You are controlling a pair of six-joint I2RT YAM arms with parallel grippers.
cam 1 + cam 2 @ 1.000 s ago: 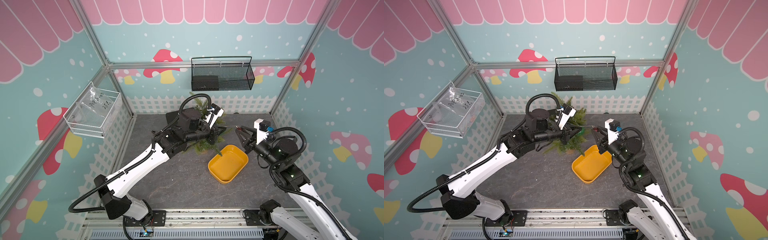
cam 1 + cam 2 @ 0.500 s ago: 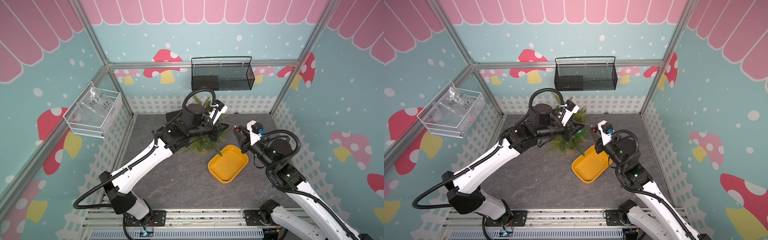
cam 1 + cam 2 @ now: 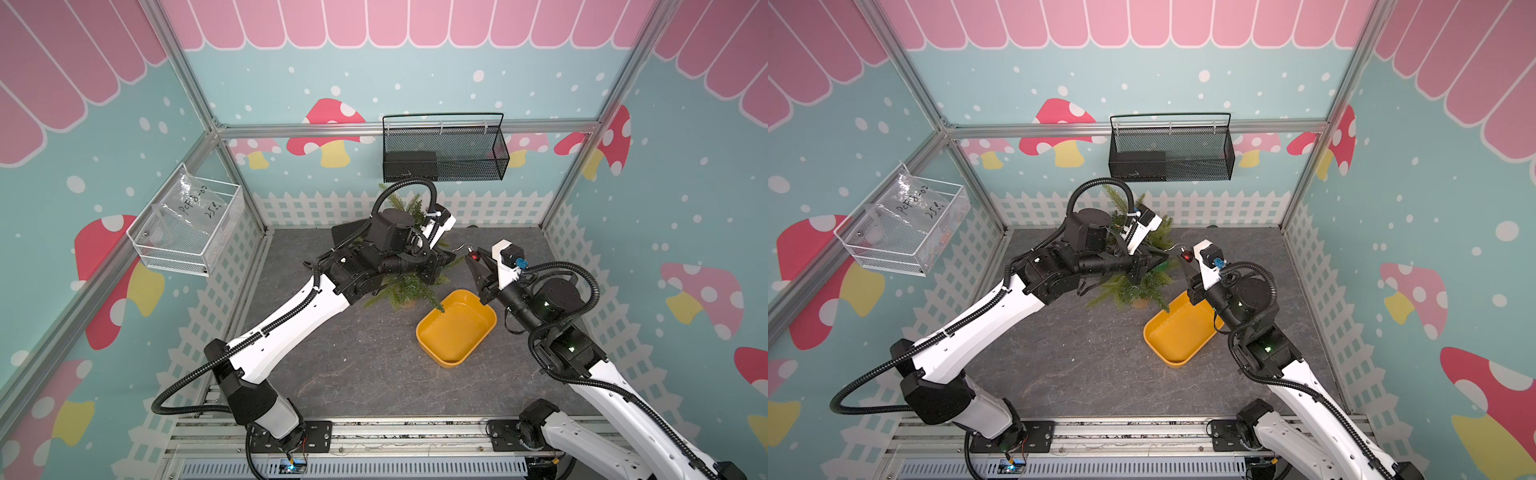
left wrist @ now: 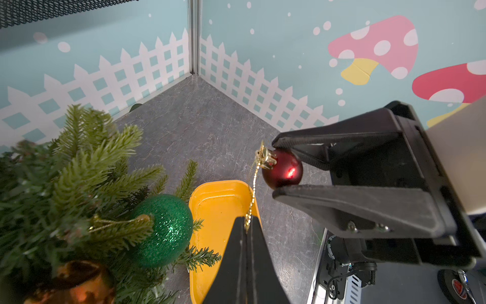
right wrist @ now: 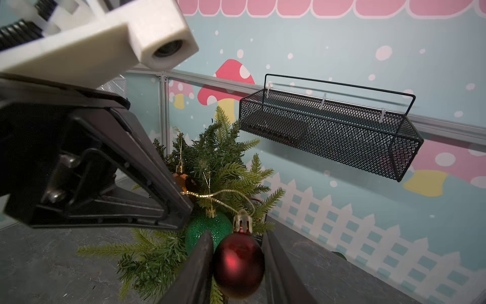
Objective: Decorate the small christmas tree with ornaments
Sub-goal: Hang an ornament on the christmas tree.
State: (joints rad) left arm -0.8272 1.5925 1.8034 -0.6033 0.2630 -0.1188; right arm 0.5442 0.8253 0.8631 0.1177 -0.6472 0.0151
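Right gripper (image 4: 275,169) clamps glossy red ball (image 5: 238,263); left gripper (image 4: 246,223) pinches gold cord (image 4: 253,189) (braided).

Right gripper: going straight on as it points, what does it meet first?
Probably the tree, near the green ball: in its wrist view the right gripper, shut on the red ball, points at them. Depth is unclear.

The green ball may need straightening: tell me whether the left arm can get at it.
Probably not yet: the left gripper is shut on the gold string of the red ball that the right gripper holds. The green ball hangs close by on the tree, unblocked.
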